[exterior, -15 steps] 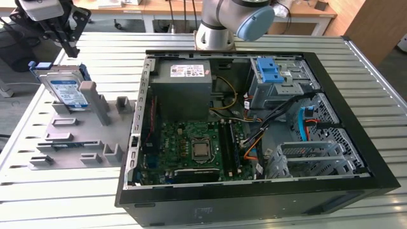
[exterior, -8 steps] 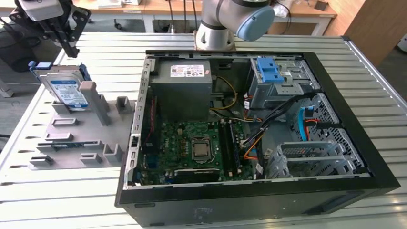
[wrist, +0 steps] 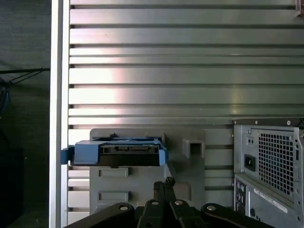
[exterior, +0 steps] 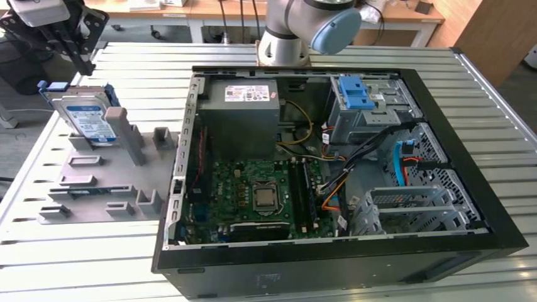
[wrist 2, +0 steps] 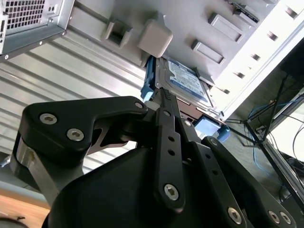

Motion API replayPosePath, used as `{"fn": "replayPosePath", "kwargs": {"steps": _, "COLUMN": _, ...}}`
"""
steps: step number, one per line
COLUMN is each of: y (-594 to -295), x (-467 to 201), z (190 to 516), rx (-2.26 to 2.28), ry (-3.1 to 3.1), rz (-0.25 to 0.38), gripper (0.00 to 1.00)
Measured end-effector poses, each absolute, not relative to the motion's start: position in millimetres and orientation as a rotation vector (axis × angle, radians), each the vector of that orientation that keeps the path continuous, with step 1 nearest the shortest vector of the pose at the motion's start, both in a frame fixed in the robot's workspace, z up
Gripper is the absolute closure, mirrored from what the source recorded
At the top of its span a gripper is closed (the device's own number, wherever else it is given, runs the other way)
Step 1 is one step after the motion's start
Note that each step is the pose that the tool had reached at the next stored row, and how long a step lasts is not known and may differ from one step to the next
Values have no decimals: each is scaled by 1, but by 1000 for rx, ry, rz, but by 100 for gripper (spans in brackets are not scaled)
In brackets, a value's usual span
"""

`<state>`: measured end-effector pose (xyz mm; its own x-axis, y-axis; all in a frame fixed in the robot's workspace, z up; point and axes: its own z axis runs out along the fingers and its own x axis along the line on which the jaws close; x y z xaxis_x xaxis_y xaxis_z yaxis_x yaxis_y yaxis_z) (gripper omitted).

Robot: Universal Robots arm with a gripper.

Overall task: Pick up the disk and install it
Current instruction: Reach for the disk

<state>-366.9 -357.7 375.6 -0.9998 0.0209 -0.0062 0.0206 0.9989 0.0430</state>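
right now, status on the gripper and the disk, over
gripper shut, empty, above the disk. disk upright in grey holder, beside the open computer case. nothing between them.

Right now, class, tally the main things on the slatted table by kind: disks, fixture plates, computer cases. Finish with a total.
Disk: 1
Grey fixture plate: 1
Open computer case: 1
Total: 3
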Motion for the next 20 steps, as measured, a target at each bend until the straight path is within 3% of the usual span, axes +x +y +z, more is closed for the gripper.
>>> {"fn": "replayPosePath", "kwargs": {"steps": 20, "y": -347, "x": -429, "z": 373, "rx": 32, "ry": 3134, "rz": 67, "gripper": 89}}
